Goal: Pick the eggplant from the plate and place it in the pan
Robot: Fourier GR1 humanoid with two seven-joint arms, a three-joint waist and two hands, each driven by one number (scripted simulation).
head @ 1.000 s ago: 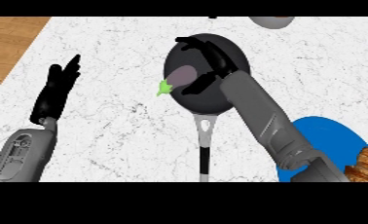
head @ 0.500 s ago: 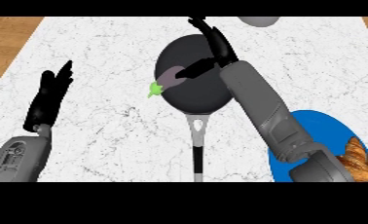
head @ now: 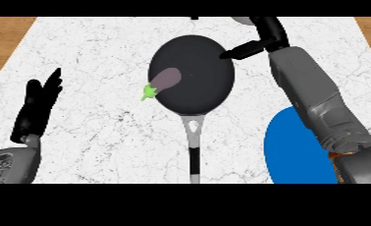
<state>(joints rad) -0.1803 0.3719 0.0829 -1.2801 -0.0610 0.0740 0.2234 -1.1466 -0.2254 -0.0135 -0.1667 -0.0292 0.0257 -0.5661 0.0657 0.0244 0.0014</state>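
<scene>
A: Right hand (head: 255,43) first. It's at the pan's far-right rim, fingers straightish, thumb sticking out over the rim, holding nothing. Released.

B: Left hand (head: 38,106)?

A: Resting open near the left edge, fingers up. Well apart from everything.

B: OK, big to small. Tabletop (head: 94,53)?

A: White marble, wood showing at the far corners. Then the blue plate (head: 293,151) at lower right, partly under the right forearm. No eggplant on the part that shows.

B: Pan?

A: Dark pan (head: 199,82) in the middle, handle running toward the robot. Eggplant (head: 165,80) lies inside at the left rim, long axis slanted, green stem end poking down-left over the edge, purple body inward.

B: So relative to the hand?

A: Eggplant is across the pan from the right hand, to its left and nearer the robot. Not touching. Right hand is the farther of the two.

B: Task status?

A: Looks placed, I'd say. Stem overhangs the rim, body seems seated. Likely just pulling the arm clear next.
</scene>
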